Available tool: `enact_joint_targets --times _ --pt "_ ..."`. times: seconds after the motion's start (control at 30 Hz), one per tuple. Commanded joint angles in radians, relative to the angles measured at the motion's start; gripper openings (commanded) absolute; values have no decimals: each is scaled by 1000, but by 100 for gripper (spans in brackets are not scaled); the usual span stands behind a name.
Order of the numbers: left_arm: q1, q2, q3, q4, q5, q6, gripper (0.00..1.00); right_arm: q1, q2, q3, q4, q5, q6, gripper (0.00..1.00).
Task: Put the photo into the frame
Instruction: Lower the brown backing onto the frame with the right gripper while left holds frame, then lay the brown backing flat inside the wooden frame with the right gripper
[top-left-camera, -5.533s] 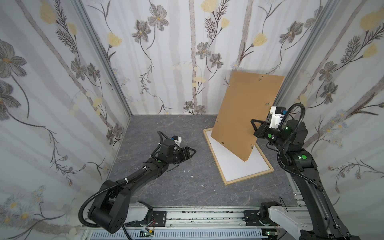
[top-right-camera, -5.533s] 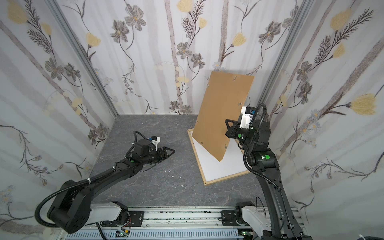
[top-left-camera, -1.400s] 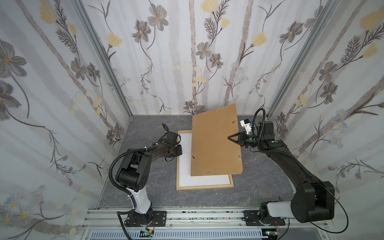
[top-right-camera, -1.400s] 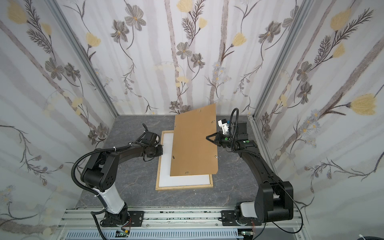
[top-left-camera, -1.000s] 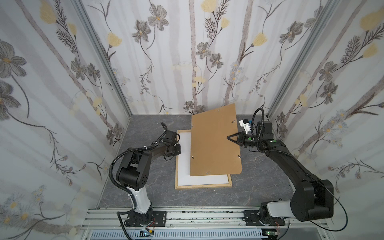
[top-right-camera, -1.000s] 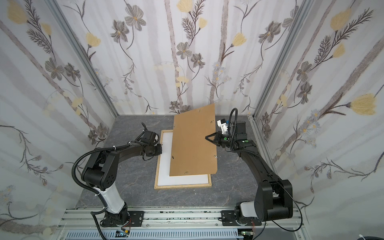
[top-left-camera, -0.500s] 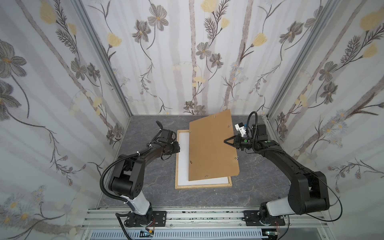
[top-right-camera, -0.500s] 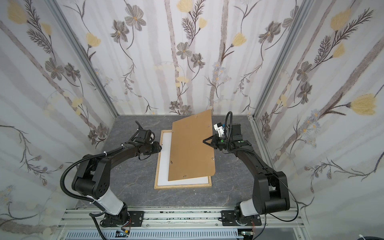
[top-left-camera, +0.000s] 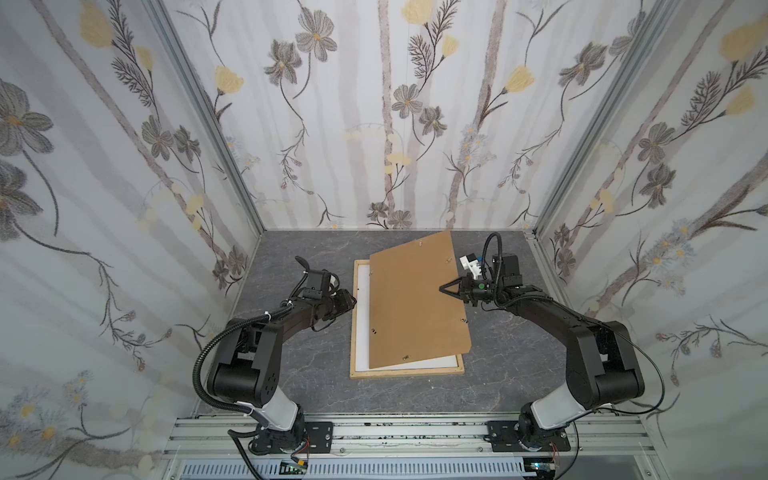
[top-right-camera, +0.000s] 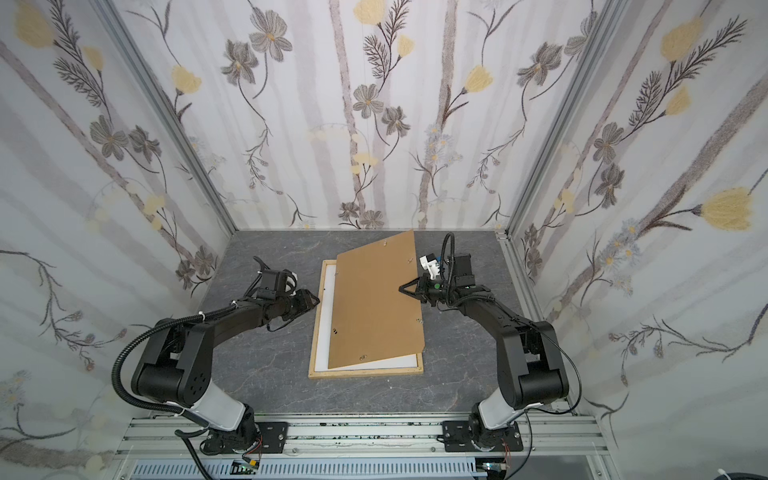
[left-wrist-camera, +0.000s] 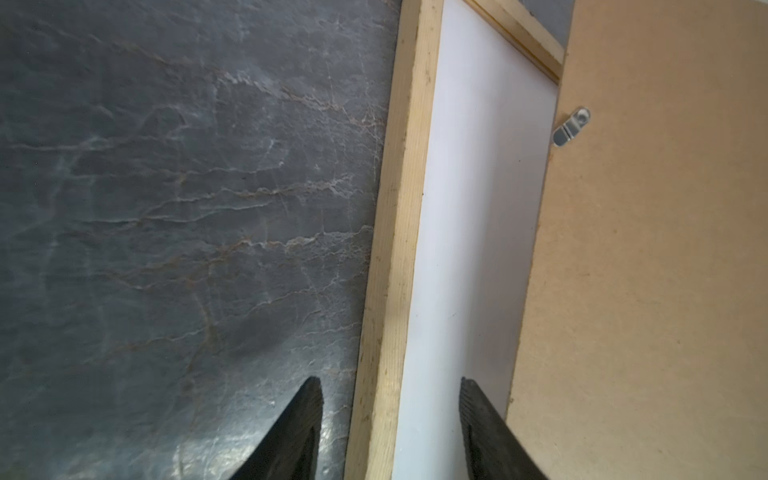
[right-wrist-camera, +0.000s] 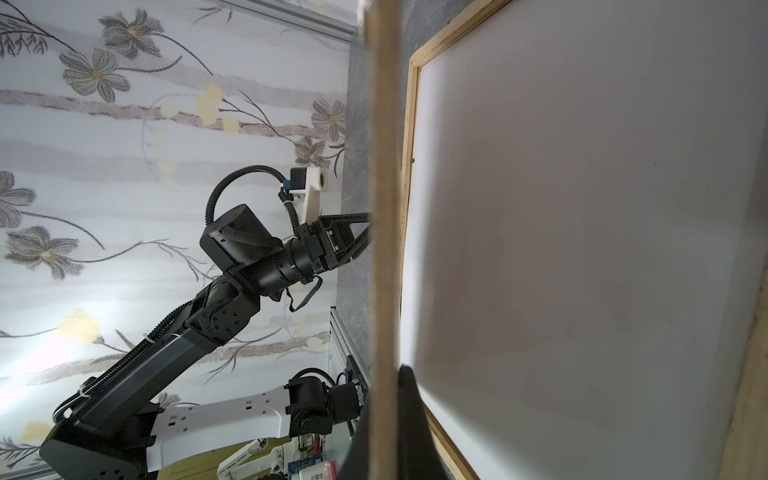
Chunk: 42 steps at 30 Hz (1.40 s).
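Lying flat in the frame (top-left-camera: 407, 372), the photo (top-left-camera: 363, 324), probably plain side up, is thin, light and limp; take it by an edge. The right gripper (top-left-camera: 443, 286) is clamped on the tilted panel (top-left-camera: 415, 316). The left gripper (top-left-camera: 351, 301) stands half open and empty at the frame's rail.

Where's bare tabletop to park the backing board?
Bare: tabletop strip between the frame and the base rail; back-left corner behind the left gripper. Crowded: frame's long sides, open left gripper one side, right gripper clamping the backing board opposite.
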Motion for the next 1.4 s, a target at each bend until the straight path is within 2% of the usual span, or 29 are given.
enact_joint_targets --times 0.0,0.93,1.37 --pt "1 9 -17 78 28 -37 53 1 36 -14 144 -82 49 0" --pt "3 20 -96 165 73 -87 56 9 165 -42 219 -82 67 0" --pt "3 43 -126 233 133 -116 56 19 241 10 81 -27 -48 0"
